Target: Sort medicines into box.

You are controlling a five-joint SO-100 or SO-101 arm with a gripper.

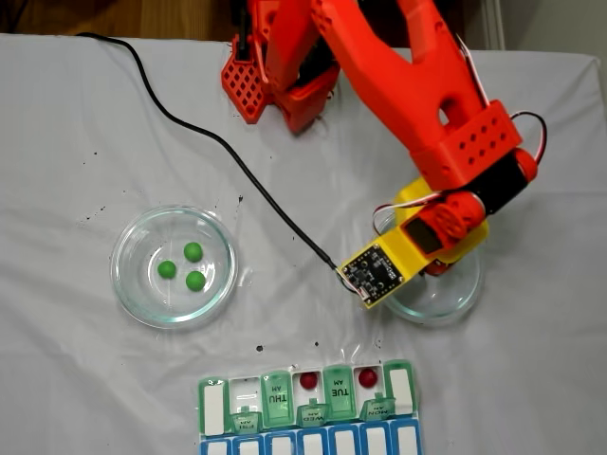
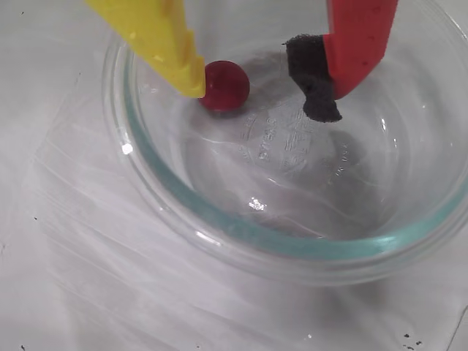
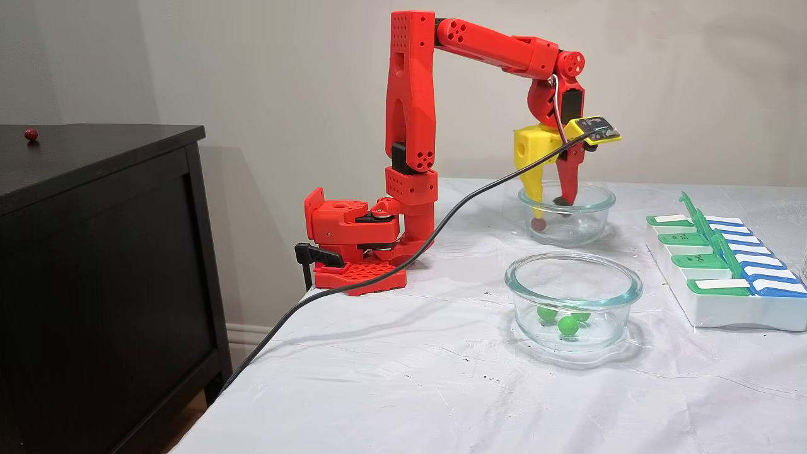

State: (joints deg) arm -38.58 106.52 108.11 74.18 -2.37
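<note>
A white cloth-covered table (image 3: 403,378) stood against a pale wall, with a dark wooden cabinet (image 3: 94,265) at its left in a fixed view; that view alone showed a stray dark red ball (image 3: 30,133) lying on the cabinet's top. The orange-red printed arm (image 3: 410,126) rose from its base at the table's edge and bent down into the farther clear round glass dish (image 3: 567,217). A black cable (image 1: 228,156) ran across the cloth to the small circuit board at the wrist.

The flat weekly pill organizer (image 1: 308,408), white with translucent green flip lids and a blue row, sat at the lower edge of a fixed view seen from above. From there two open compartments each held a glossy dark red ball (image 1: 307,380), the other (image 1: 368,377) beside the TUE lid; the side view hid both.

The nearer clear glass dish (image 1: 174,266) held three small bright green balls (image 1: 193,251), close together.

In the wrist view, the gripper (image 2: 267,95) stood spread wide inside the farther dish, holding nothing. Its yellow finger (image 2: 164,44) touched the last dark red ball (image 2: 225,85) on the glass floor, while the red finger with black padding (image 2: 314,77) stood well apart from it.
</note>
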